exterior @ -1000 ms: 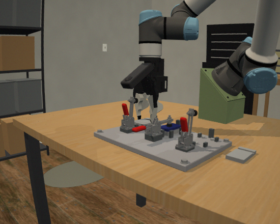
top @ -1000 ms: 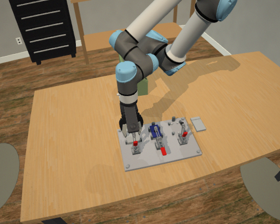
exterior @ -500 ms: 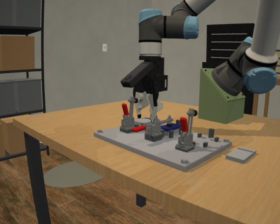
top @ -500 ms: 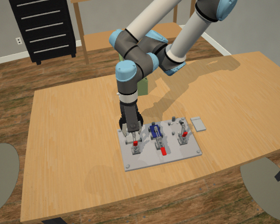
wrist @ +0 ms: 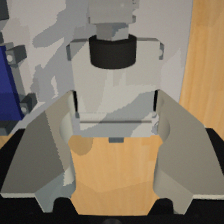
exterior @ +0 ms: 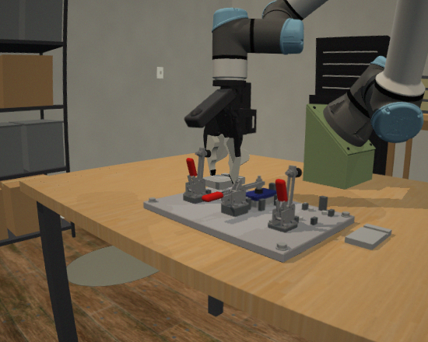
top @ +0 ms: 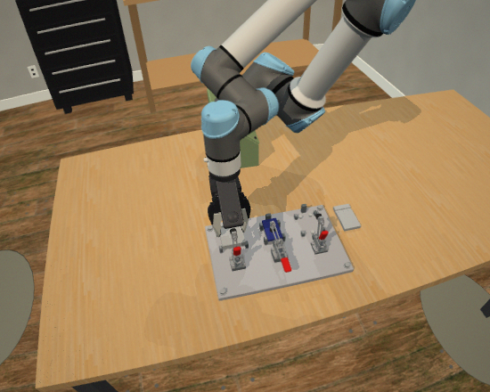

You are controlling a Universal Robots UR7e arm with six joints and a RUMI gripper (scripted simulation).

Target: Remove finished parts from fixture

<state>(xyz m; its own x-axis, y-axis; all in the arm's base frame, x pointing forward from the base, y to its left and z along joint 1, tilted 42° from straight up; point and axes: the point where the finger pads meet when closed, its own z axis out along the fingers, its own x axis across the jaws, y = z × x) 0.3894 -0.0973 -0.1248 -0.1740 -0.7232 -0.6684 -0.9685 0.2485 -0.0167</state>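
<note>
My gripper (top: 232, 232) (exterior: 224, 178) (wrist: 115, 91) is shut on one grey slotted part (top: 226, 242) (exterior: 219, 182) (wrist: 115, 90), gripping its two side edges. The part is level, a little above the pegs at the left end of the fixture plate (top: 260, 286) (exterior: 212, 223) (wrist: 173, 30). Its slot shows as a line between the fingertips in the wrist view. The other grey slotted part (top: 347, 218) (exterior: 368, 236) lies flat on the table beside the fixture's right end. The blue blank (top: 267, 227) (exterior: 268, 194) (wrist: 8, 90) sits in the middle nest under its lowered clamp (top: 277, 254) (exterior: 235, 205).
The left clamp (top: 238, 261) (exterior: 194, 188) stands open with its arm upright, close to the held part; its black tip (wrist: 112, 54) shows in the wrist view. The right clamp (top: 320, 245) (exterior: 283, 218) is also open, beside bare pegs. A green pedestal (top: 250, 151) (exterior: 336, 155) stands behind.
</note>
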